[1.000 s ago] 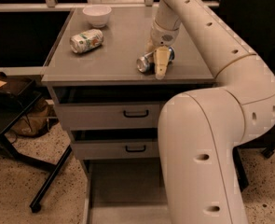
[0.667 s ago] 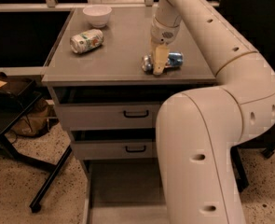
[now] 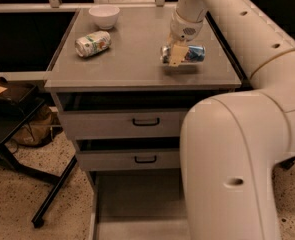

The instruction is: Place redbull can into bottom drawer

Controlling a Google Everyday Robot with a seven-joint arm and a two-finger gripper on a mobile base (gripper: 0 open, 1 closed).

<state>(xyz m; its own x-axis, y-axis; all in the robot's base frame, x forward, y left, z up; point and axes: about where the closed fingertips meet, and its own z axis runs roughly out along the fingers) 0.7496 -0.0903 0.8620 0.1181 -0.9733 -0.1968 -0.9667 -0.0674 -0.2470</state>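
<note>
Gripping the redbull can (image 3: 196, 53) across its middle, the pincer (image 3: 176, 57) hangs at about 1 o'clock over the table (image 3: 132, 71). One cream finger (image 3: 176, 59) crosses the near side of the can, and the other is hidden behind it. The can lies sideways in that narrow hold, with its silver end toward 9 o'clock and its blue body toward 3 o'clock. A dark shadow sits on the grey top just beneath it (whether the can touches the surface cannot be told).

A white-and-green can (image 3: 92, 43) lies on its side at about 10 o'clock on the table, well apart from the pincer. A white bowl (image 3: 104, 16) stands upright near it at 11 o'clock.

Below the table top, two closed grey drawers carry black handles, the upper handle (image 3: 146, 121) directly above the lower handle (image 3: 145, 159). The bottom drawer (image 3: 137, 204) is pulled out toward 6 o'clock, its flat floor showing. The robot's bulky white arm (image 3: 237, 149) covers the drawer's right part.
</note>
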